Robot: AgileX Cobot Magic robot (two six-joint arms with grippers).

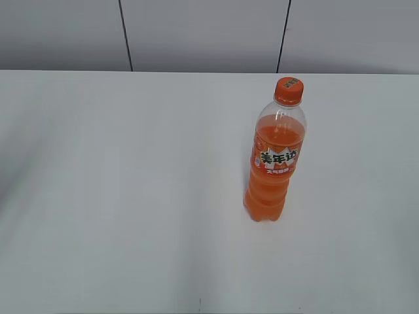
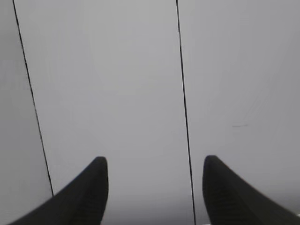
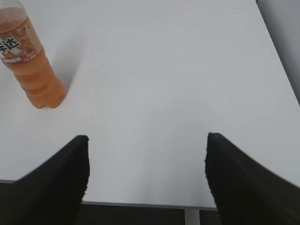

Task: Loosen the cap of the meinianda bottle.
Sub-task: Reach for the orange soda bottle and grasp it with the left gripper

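The meinianda bottle (image 1: 274,160) stands upright on the white table (image 1: 131,196), right of centre, full of orange soda. Its orange cap (image 1: 289,91) sits on the neck. The bottle's lower body also shows at the top left of the right wrist view (image 3: 33,65); the cap is out of that view. My right gripper (image 3: 146,161) is open and empty, above the table's near edge, well away from the bottle. My left gripper (image 2: 153,180) is open and empty, facing a grey panelled wall. Neither gripper shows in the exterior view.
A grey wall with dark vertical seams (image 1: 125,36) runs behind the table. The table's right edge (image 3: 276,51) shows in the right wrist view, and its near edge (image 3: 140,205) lies below the right gripper.
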